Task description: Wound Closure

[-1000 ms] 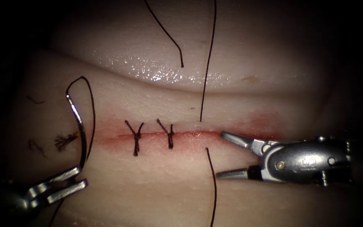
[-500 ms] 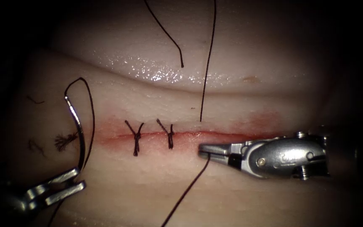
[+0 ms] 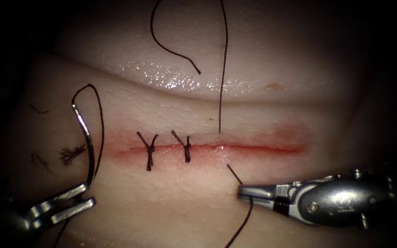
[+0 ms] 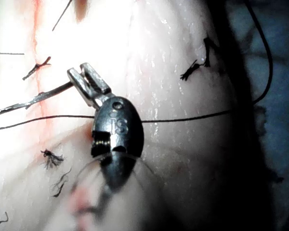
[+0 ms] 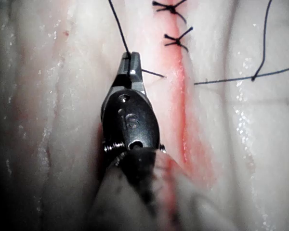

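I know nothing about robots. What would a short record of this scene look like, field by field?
Left gripper: shut on the needle near one end, left of the cut
Needle: out of the tissue, thread trailing from its upper end
Right gripper: shut on the thread just below the cut
Thread: crosses the cut, runs up over the tissue
Stitches: two knotted across the cut
Red fluid: along the cut

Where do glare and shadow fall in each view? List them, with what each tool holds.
Endoscope view: wet glare on the pale tissue above the red cut; dark edges around the left tool, shut on the curved steel needle near its thread-free end, out of the tissue, left of the cut. Right wrist view: bright; right tool shut on the black thread. Left wrist view: tissue strongly overlit.
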`<act>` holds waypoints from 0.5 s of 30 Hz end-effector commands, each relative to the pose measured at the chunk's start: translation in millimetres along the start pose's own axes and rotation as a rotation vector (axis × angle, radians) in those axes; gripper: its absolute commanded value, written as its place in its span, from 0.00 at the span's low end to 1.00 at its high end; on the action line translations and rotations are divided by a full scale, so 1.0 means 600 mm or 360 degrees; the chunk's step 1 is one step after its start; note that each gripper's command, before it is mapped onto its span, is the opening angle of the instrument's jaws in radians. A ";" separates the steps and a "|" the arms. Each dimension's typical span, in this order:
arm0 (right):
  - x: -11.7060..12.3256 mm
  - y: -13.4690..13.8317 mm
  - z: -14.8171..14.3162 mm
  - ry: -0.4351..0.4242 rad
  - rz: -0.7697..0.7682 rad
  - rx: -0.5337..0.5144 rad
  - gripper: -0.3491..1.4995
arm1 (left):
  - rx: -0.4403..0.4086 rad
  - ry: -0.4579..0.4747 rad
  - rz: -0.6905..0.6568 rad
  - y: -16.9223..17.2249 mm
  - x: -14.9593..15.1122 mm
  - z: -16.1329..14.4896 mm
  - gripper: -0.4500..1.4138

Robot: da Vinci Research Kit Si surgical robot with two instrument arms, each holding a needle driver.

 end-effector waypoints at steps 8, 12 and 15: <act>0.0131 -0.0097 0.0003 0.0038 -0.0103 0.0143 0.00 | -0.0002 -0.0001 -0.0004 0.0012 -0.0009 0.0008 0.00; 0.0175 -0.0135 -0.0006 0.0039 -0.0147 0.0223 0.00 | -0.0004 -0.0001 -0.0005 0.0010 -0.0009 0.0007 0.00; 0.0206 -0.0162 -0.0010 0.0041 -0.0173 0.0293 0.00 | -0.0003 -0.0001 -0.0005 0.0011 -0.0009 0.0007 0.00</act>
